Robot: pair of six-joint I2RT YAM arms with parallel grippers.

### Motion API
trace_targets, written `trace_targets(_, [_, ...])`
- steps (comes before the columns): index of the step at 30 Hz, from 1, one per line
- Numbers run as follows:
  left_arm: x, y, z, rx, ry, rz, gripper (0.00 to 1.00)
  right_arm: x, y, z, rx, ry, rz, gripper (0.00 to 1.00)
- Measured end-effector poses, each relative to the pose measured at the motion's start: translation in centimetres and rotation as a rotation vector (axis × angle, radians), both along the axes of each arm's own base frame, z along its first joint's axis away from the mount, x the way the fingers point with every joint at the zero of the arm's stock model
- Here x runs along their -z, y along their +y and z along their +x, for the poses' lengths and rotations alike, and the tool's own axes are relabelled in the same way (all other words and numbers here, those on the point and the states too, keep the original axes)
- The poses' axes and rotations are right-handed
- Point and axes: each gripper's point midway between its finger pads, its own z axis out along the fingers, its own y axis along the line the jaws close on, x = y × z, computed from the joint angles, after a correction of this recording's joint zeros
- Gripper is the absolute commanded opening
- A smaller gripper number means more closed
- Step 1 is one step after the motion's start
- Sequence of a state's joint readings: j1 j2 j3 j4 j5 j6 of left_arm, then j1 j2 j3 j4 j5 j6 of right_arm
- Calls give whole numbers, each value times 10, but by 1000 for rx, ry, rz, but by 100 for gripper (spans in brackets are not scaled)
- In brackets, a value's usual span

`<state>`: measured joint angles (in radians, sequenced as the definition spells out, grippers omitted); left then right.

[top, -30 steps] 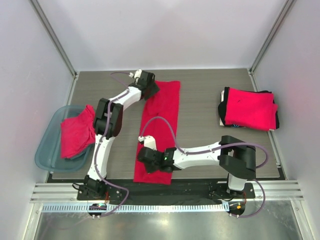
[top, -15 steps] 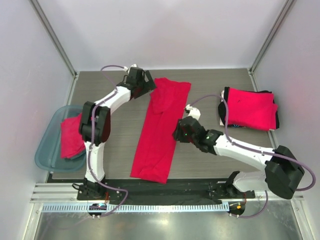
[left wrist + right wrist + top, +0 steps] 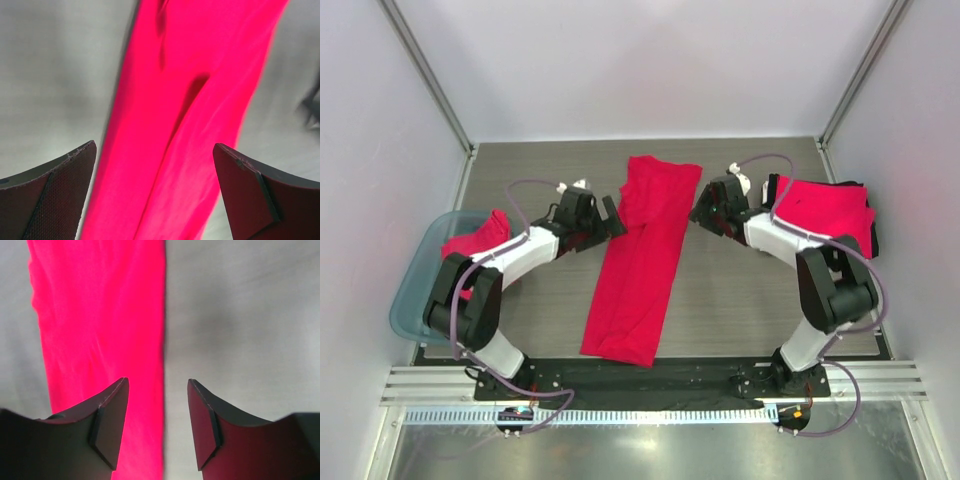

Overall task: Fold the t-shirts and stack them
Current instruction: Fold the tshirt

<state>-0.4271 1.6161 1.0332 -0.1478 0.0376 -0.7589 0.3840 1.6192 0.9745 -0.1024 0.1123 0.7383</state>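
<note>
A red t-shirt (image 3: 642,262), folded into a long narrow strip, lies along the middle of the table from the far side to the near edge. My left gripper (image 3: 612,217) is open just left of the strip's upper part, and the strip runs through the middle of its wrist view (image 3: 185,125). My right gripper (image 3: 704,208) is open at the strip's right edge near its far end; that edge runs between the fingers (image 3: 107,425) in the right wrist view, with the shirt (image 3: 100,320) on the left. A stack of folded shirts (image 3: 818,217), red on top, sits at the right.
A teal bin (image 3: 412,292) at the table's left edge holds a crumpled red shirt (image 3: 472,250). Dark cloth shows under the folded stack. White walls and metal frame posts close the cell. A cable rail runs along the near edge.
The left gripper has moved from the strip's far end down to its left side. The right gripper has swung from the strip's near end up to its far right edge. The strip now lies slanted.
</note>
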Motion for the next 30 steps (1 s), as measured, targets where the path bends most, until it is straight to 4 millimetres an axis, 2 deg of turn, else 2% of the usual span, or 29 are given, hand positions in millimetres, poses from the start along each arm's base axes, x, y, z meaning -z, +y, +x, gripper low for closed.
trace_targets(1, [13, 2, -14, 13, 32, 8, 100, 2, 0, 12, 9, 4, 11, 54])
trace_targets(4, [31, 12, -44, 26, 79, 21, 100, 4, 2, 46, 25, -3, 49, 52])
trace_targets(8, [31, 24, -77, 39, 73, 9, 99, 13, 1, 83, 51, -5, 77, 50])
trace_targets(12, [22, 27, -93, 58, 38, -24, 100, 30, 0, 110, 69, 10, 85, 48])
trace_targets(15, [27, 32, -107, 63, 38, -33, 99, 47, 3, 121, 63, 35, 91, 46])
trace_targets(18, [32, 37, -119, 63, 43, -34, 100, 49, 8, 136, 57, 24, 106, 41])
trace_targets(21, [32, 40, -127, 63, 36, -43, 100, 51, 10, 147, 54, 19, 106, 16])
trace_targets(25, [30, 39, -133, 61, 34, -69, 100, 56, 12, 165, 50, 13, 109, 4])
trace_targets(29, [42, 42, -143, 48, 72, -76, 100, 56, 15, 194, 37, -12, 107, 4])
trace_targets(30, [45, 43, -146, 46, 82, -75, 99, 54, 15, 206, 30, -25, 103, 10])
